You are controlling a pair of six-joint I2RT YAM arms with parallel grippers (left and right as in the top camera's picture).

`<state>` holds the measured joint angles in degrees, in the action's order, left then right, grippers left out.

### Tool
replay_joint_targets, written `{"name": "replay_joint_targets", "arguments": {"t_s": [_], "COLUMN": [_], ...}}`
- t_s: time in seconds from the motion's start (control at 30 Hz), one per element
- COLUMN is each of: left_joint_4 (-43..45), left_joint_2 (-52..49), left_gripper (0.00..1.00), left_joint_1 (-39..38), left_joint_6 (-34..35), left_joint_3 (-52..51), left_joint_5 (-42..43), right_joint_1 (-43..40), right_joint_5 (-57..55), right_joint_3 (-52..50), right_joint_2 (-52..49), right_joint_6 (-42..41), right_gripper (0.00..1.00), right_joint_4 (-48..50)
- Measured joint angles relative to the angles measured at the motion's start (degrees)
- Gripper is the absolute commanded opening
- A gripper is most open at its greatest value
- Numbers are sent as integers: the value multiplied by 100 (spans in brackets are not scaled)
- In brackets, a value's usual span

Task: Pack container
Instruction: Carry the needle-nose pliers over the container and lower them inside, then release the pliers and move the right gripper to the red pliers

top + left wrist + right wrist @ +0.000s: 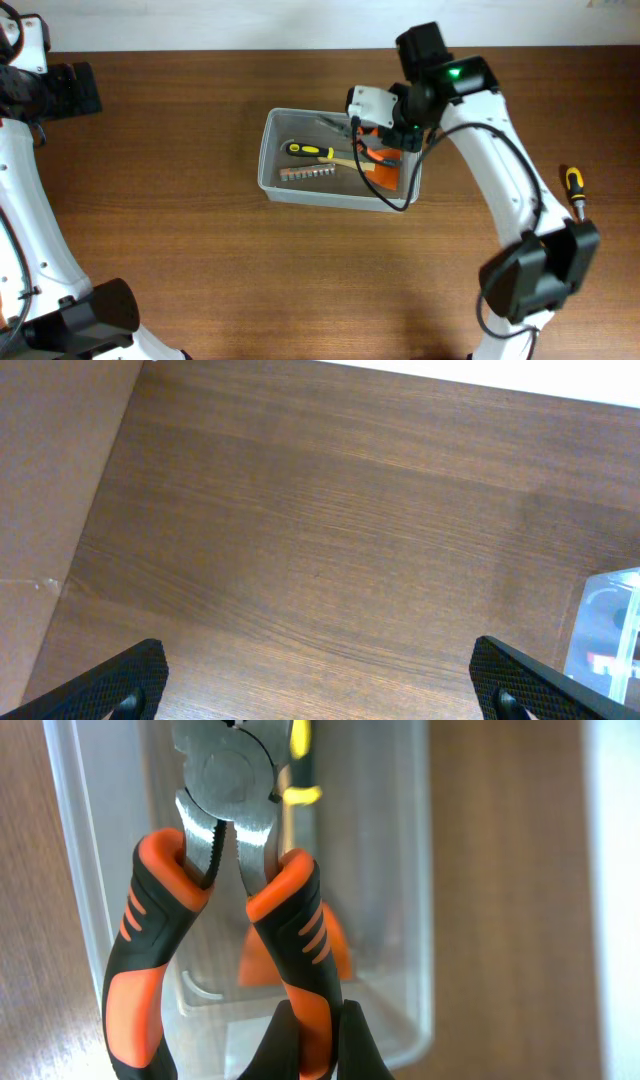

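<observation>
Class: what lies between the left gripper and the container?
Only bare wooden table; nothing sits between the left gripper and the container. The overhead and left wrist views both show it.

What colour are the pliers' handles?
Orange and black grips on the pliers, with a grey metal head. Shows best in the right wrist view.

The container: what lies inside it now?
A yellow-handled screwdriver and a strip of bits lie in the container. The right gripper and its orange pliers hide whatever lies under them.
</observation>
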<state>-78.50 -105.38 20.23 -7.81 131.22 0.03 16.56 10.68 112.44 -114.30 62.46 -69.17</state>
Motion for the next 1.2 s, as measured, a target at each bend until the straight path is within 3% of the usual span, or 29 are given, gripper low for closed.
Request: {"name": "replay_joint_targets", "arguments": {"t_s": [0.4,0.7,0.77,0.8,0.83,1.2], "left_joint_4": [0,0,0,0,2,2], "left_joint_2": [0,0,0,0,0,0], "left_gripper": [99,99,99,99,99,99], "left_joint_1": [0,0,0,0,0,0], "left_joint_6": [0,0,2,0,0,2], "left_joint_3": [0,0,0,0,0,0], "left_joint_5": [0,0,0,0,-2,0], "right_joint_1": [0,35,55,66,76,140], "right_joint_5": [87,396,415,433,455,531], "right_joint_3": [0,-7,-7,-7,-11,70], "right_joint_2": [-1150,-1480,-1497,-1506,-1510,-1510], "right_joint_6": [101,101,79,87,44,-1019], "right_gripper": [4,4,18,45,99,99], "right_joint_4": [-210,-208,-229,-251,-269,-789]}}
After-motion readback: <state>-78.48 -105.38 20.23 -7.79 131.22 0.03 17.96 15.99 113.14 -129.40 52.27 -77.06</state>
